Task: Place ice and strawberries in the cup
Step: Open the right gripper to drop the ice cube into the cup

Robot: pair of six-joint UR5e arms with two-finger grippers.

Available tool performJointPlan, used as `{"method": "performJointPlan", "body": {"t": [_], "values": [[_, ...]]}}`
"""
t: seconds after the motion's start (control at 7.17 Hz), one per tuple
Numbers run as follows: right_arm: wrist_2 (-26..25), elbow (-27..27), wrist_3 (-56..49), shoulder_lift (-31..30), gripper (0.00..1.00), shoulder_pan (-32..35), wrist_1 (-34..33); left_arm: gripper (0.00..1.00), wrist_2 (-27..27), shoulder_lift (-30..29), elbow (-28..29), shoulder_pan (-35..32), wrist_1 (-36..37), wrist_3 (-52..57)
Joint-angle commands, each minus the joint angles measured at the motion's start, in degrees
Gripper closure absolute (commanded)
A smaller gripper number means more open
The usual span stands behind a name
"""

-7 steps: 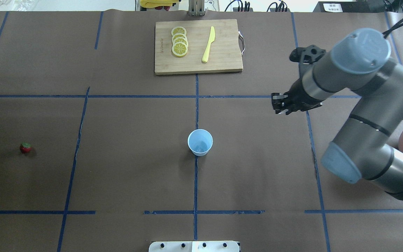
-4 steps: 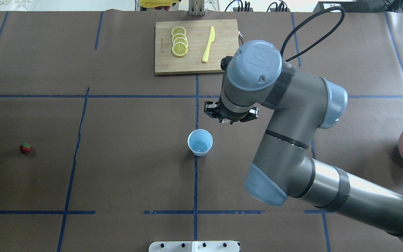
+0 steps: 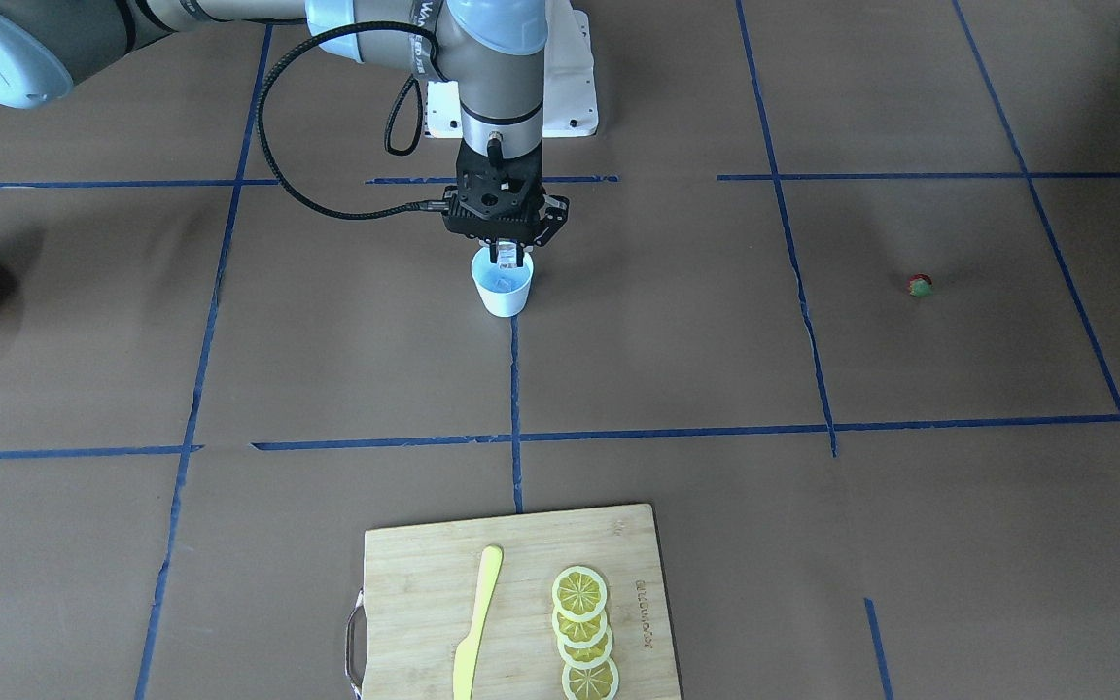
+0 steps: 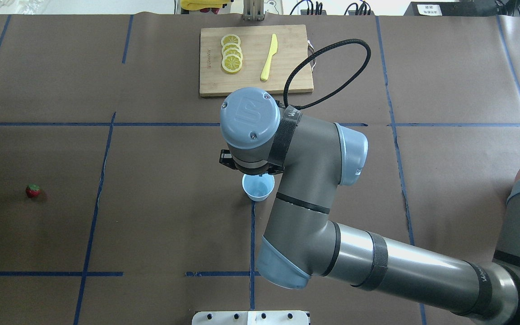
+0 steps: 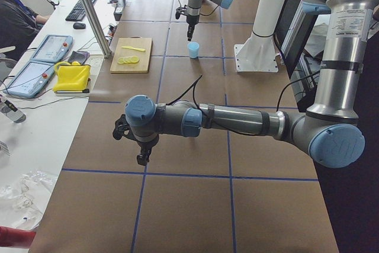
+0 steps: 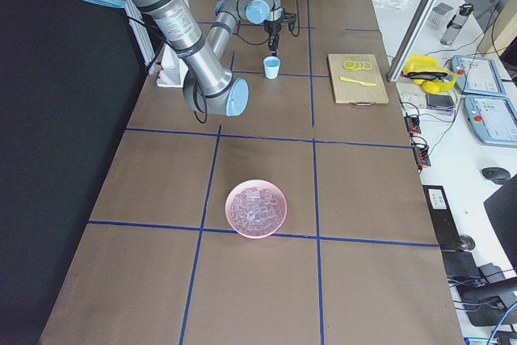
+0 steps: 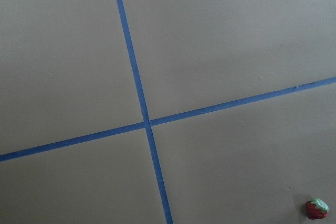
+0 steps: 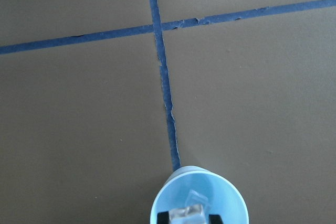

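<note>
At 9 o'clock from the cup, well apart from it, one strawberry (image 4: 33, 191) lay alone on the desk (image 4: 151, 225), not yet picked up. The left pincer (image 5: 142, 158) hung low over bare paper, with the berry only at the 5 o'clock corner of its wrist camera, probably waiting its turn; whether its jaws were wide or narrow I could not tell. In the middle stood the one cup (image 3: 504, 297), upright on a blue tape line, seemingly placed where either arm could reach it. The right pincer (image 3: 509, 255) pointed straight down over its mouth, closed narrow on a single ice cube (image 8: 189, 211), held there, I judged, so that the cube would drop inside on release; whether another cube lay in the cup already was unclear. At 12 o'clock from the cup sat one cutting board (image 4: 287, 67) with four overlapping lemon slices (image 4: 232, 54) and one yellow knife (image 4: 269, 58), no part of this job. At 3 o'clock, well apart, one pink bowl (image 6: 257, 236) held a heap of ice (image 6: 255, 208), too many cubes to count, the likely supply for further trips
</note>
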Motion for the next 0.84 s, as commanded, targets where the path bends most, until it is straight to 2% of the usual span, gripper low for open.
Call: {"method": "performJointPlan", "body": {"t": [0.0, 0.14, 0.7], "values": [[-0.2, -0.2, -0.8, -0.3, 0.42, -0.4, 0.0, 0.0, 0.0, 0.0, 0.0, 0.2, 0.0, 0.0], [-0.1, -0.1, -0.8, -0.5, 0.01, -0.5, 0.0, 0.0, 0.0, 0.0, 0.0, 0.3, 0.0, 0.0], [0.8, 0.9, -3.7, -1.4, 0.01, 1.6, 0.0, 0.0, 0.0, 0.0, 0.1, 0.3, -0.1, 0.0]]}}
